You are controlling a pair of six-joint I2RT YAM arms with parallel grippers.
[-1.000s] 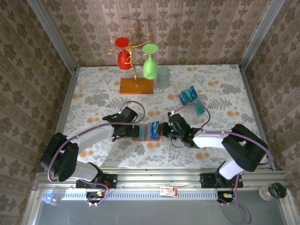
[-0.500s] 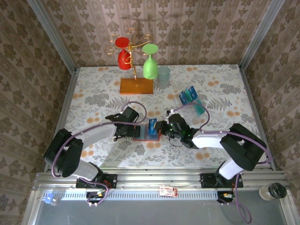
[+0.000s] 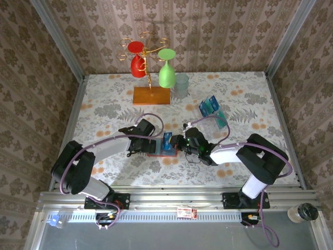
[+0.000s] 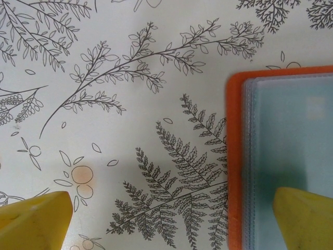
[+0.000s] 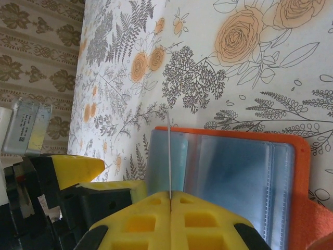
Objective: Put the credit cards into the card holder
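Centre of the overhead frame: your two arms met over the floral tablecloth (image 4: 130,78), each reaching inward from its base at the bottom edge with the elbow bowed outward and the wrist brought low. Your left arm swept up from the lower left, and the left gripper (image 3: 150,144) hung at the left edge of the card holder (image 3: 159,150), which lay open and flat just below the middle of the table. In the left wrist view that gripper (image 4: 169,221) was spread wide: one yellow fingertip (image 4: 304,219) sat over the holder's clear pocket at the lower right of the frame, the other over bare cloth at the lower left, though contact could not be confirmed. Your right arm came in from the lower right, forearm nearly level, and the right gripper (image 3: 176,144) met the holder's right side. Its yellow fingers (image 5: 151,219) were pressed together on a blue card (image 3: 167,140), which stood on edge and read as a thin vertical line (image 5: 169,156) in the right wrist view, rising over the holder's grey-blue pockets (image 5: 234,172). More blue and teal cards (image 3: 209,107) stood well apart, above and to the right of centre.
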